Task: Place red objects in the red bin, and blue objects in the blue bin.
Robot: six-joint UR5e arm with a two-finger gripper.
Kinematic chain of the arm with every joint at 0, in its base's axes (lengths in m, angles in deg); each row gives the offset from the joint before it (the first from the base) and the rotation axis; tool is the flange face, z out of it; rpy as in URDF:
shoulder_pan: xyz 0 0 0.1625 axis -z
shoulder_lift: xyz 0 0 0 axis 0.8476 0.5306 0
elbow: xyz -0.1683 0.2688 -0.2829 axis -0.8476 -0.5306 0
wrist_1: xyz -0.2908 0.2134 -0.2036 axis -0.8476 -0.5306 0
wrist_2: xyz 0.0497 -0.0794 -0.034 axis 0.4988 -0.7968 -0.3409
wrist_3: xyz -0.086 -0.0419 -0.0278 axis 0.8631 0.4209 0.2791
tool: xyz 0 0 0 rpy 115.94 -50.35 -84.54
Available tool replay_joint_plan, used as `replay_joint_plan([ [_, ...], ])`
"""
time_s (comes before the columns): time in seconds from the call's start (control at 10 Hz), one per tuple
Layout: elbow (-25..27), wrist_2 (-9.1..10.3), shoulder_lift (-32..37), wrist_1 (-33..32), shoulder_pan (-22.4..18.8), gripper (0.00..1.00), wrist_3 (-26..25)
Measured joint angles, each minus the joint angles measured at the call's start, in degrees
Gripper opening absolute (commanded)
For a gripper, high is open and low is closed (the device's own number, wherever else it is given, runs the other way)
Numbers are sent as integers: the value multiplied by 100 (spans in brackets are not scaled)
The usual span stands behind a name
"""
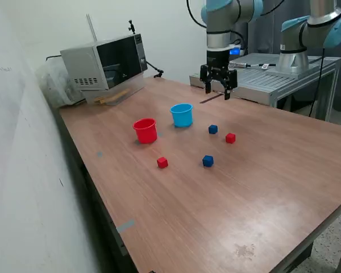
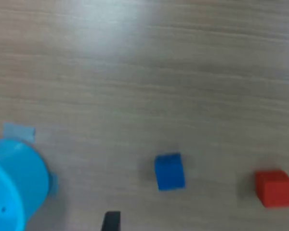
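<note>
The end effector (image 1: 218,85) is hanging empty with fingers apart above the desk (image 1: 261,187), with the nearest blue cube (image 1: 213,129) lying below it, probably awaiting pickup.

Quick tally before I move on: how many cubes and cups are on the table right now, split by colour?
Red cubes: 2
Blue cubes: 2
Red cup: 1
Blue cup: 1
Total: 6, with all four cubes on the table, none in a cup.

Red cup (image 1: 145,130), light blue cup (image 1: 182,115), brown table (image 1: 261,182).
</note>
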Motion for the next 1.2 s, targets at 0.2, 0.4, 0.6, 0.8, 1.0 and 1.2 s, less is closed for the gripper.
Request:
replay_joint_plan([
  [0.2, 194, 0, -311, -386, 35, 100, 68],
  [0.4, 278, 5, -574, -643, 39, 100, 201],
  [0.6, 300, 73, -740, -814, 40, 100, 467],
  [0.8, 295, 179, -824, -898, 38, 100, 758],
  [1.0, 288, 236, -913, -932, 34, 100, 978],
  [1.2, 260, 260, -1032, -948, 35, 100, 1144],
])
